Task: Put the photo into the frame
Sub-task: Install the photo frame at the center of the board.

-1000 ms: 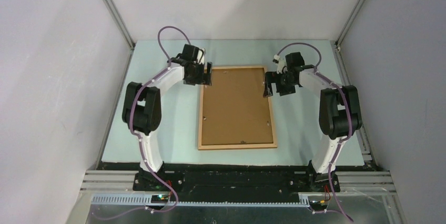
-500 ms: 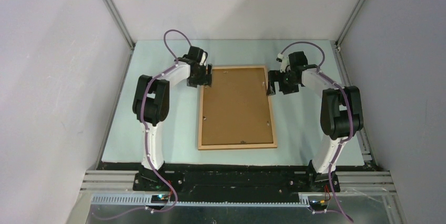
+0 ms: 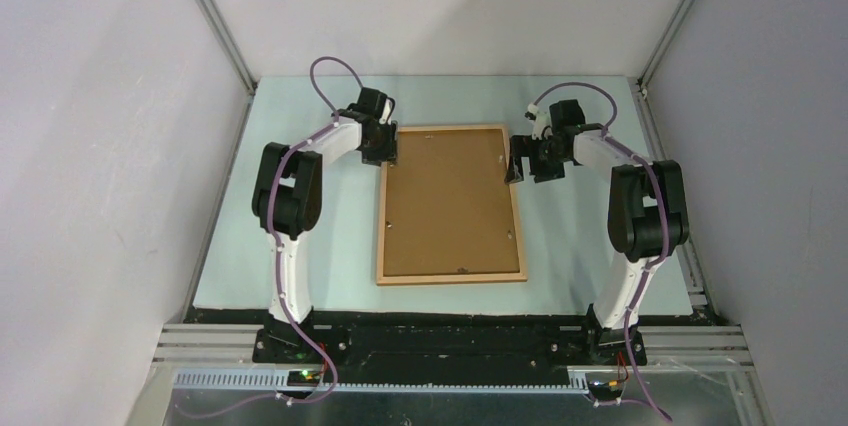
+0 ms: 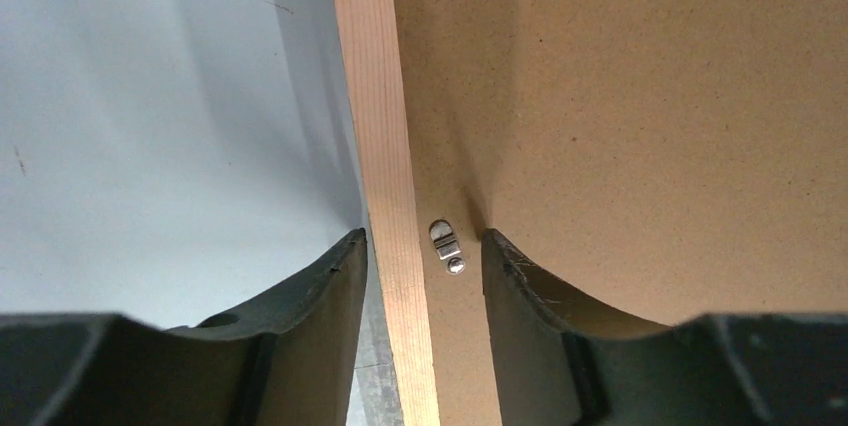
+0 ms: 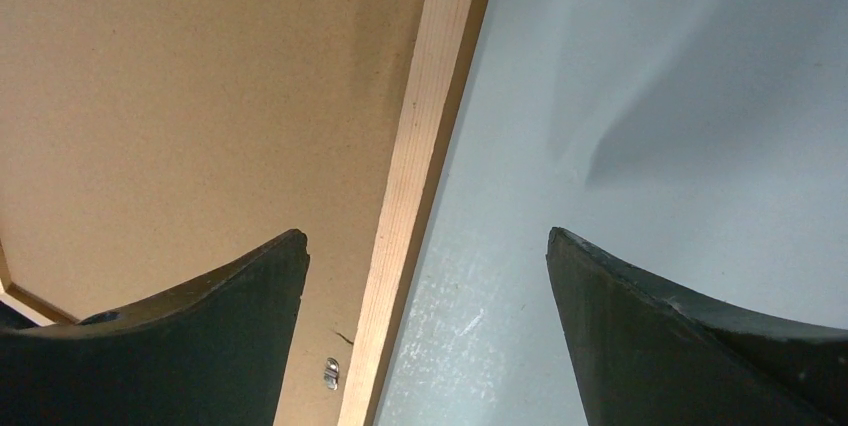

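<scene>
On the pale blue-green table, boxed in by plain white walls with metal posts in the far corners, the frame lies flat in the middle, back side up. A brown backing board fills it, held by little metal tabs. Whether the photo is under that board I can't tell.

Both arms reach over the frame's far end, one per side. The left gripper straddles the frame's left rail: its outer finger is right at the wood's edge, and its inner finger is over the board with a tab in the gap, so it's loose and not clamped on anything (close, though). The right gripper is spread wide over the right rail, one finger above the board and the other above bare table, gripping nothing.
</scene>
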Tool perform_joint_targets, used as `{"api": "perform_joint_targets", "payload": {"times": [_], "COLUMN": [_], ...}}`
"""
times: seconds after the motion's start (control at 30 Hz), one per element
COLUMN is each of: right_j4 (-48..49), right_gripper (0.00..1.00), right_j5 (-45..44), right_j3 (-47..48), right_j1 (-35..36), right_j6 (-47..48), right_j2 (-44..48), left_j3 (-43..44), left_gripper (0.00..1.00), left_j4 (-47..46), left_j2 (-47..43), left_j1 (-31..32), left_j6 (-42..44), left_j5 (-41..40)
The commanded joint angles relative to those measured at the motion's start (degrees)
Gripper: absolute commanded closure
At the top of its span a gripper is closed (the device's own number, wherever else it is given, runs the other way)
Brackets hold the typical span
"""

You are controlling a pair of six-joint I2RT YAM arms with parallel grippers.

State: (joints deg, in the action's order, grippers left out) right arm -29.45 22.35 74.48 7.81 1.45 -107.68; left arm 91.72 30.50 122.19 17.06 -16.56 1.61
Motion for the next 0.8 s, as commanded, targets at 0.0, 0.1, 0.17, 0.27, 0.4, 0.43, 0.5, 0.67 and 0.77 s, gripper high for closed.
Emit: {"api": "perform_joint_targets", "payload": {"times": [0.0,0.1,0.17,0.27,0.4,0.43,0.5,0.67,0.77], "right_j4": [0.28,0.06,0.04,-0.01,0.12,0.10,0.19,0.28,0.57], "right_gripper": [0.08,0.08,0.09,0.09,0.10,0.10,0.10,0.11,0.11], "right_j5": [2.13,3.03,3.39,3.70,4.00,3.99,3.99,3.64,3.28], "right_j3": [0.72,0.74,0.68,0.70,0.74,0.75,0.76,0.75,0.78], "right_j1": [-0.73,-1.10,-1.38,-1.51,-1.57,-1.62,-1.58,-1.69,-1.69], "right_j6": [-0.61,-0.74,-0.79,-0.79,-0.75,-0.75,-0.75,-0.59,-0.55], "right_j2": [-0.33,-0.43,-0.49,-0.72,-0.95,-0.95,-1.14,-1.42,-1.63], "left_j3": [0.46,0.00,-0.50,-1.34,-2.63,-2.89,-3.21,-4.23,-4.83], "left_gripper": [0.52,0.57,0.61,0.65,0.68,0.69,0.71,0.75,0.73], "left_j4": [-1.39,-1.33,-1.33,-1.35,-1.50,-1.50,-1.53,-1.74,-1.93], "left_j2": [-0.67,-0.83,-1.19,-1.93,-3.02,-3.15,-3.60,-4.45,-5.15], "left_j1": [-0.51,-0.68,-0.85,-1.00,-1.15,-1.11,-1.15,-1.10,-1.15], "left_j6": [-0.52,-0.41,-0.33,-0.19,0.01,0.09,0.23,0.81,1.23], "left_j5": [-1.37,-1.42,-1.43,-1.37,-1.01,-0.80,-0.25,1.54,1.88]}}
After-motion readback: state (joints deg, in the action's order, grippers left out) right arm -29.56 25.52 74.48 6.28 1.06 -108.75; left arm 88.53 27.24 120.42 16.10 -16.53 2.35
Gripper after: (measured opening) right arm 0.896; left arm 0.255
